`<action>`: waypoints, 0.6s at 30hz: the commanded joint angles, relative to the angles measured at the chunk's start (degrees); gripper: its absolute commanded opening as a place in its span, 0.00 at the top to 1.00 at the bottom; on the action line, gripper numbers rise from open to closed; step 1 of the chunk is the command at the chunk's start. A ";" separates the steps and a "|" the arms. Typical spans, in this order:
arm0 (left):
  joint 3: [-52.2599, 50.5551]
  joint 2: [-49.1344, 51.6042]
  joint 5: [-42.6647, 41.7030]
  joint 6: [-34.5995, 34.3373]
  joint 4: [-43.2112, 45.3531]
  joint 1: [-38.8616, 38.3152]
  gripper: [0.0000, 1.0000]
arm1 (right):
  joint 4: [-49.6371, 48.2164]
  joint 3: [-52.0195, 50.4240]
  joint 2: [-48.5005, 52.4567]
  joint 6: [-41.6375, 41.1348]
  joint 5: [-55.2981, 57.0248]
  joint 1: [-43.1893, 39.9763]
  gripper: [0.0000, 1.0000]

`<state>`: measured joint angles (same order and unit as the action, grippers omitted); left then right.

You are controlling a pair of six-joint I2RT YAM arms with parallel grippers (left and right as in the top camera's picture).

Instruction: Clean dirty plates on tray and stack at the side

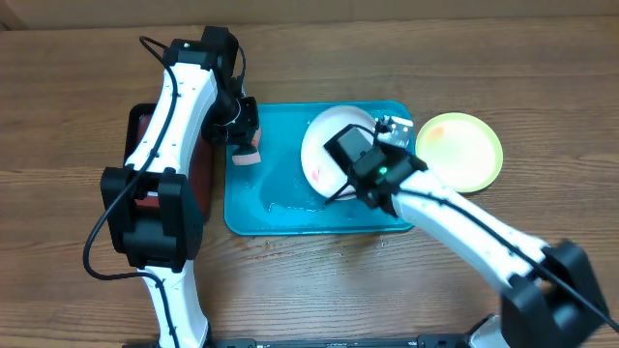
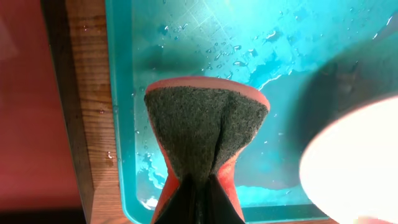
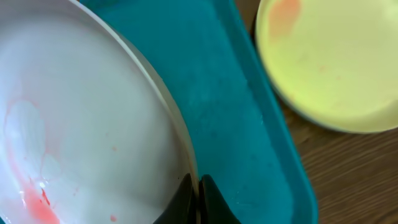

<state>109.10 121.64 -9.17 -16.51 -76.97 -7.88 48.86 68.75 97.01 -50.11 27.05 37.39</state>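
Now | left gripper [image 2: 198,198] pinches coarse sponge [image 2: 205,124] | right gripper [image 3: 198,198] pinches rim of round white plate [image 3: 81,118]

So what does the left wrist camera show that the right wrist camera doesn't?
Only the left wrist: a red-orange sponge with a dark grey scouring face, squeezed in the left gripper; water droplets on the turquoise rectangular plastic tray; a dark red surface beyond it. Only the right wrist: a round yellow-green plastic plate on the wooden table beside the tray; red-orange smears on the round white plastic plate; the right gripper shut on its rim. Both: the tray, the white plate, the table.
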 commanded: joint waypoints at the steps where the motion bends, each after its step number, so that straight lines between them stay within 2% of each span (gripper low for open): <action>1: -0.20 -0.48 -1.18 -0.02 0.55 -0.50 0.96 | -1.29 -0.33 3.41 -2.19 -12.28 -1.31 0.96; 4: -0.20 -0.48 -1.25 -0.24 0.96 -0.74 0.96 | -2.49 -0.33 6.10 -1.97 -14.19 -1.46 0.96; 5: -0.20 -0.48 -1.22 -0.24 1.05 -0.87 0.96 | -2.78 -0.33 6.64 -1.88 -14.32 -1.46 0.90; 7: -0.20 -0.48 -1.22 -0.22 1.27 -1.33 0.96 | -3.78 -0.33 7.17 1.05 -14.53 -1.46 0.68; 10: -0.20 -0.48 -1.14 -0.22 1.88 -2.36 0.96 | -6.34 -0.33 7.17 8.02 -14.62 -1.86 0.52; 14: -0.20 -0.48 -0.92 -0.22 2.78 -4.07 0.96 | -11.13 -0.33 7.21 17.81 -18.88 -4.55 0.51; 18: -0.20 -0.48 -0.48 -0.22 3.45 -5.40 0.96 | -14.03 -0.33 7.52 23.89 -23.43 -9.25 0.56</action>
<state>109.10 121.64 -9.41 -16.53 -73.80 -12.51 35.51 68.31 104.27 -33.89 7.49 31.29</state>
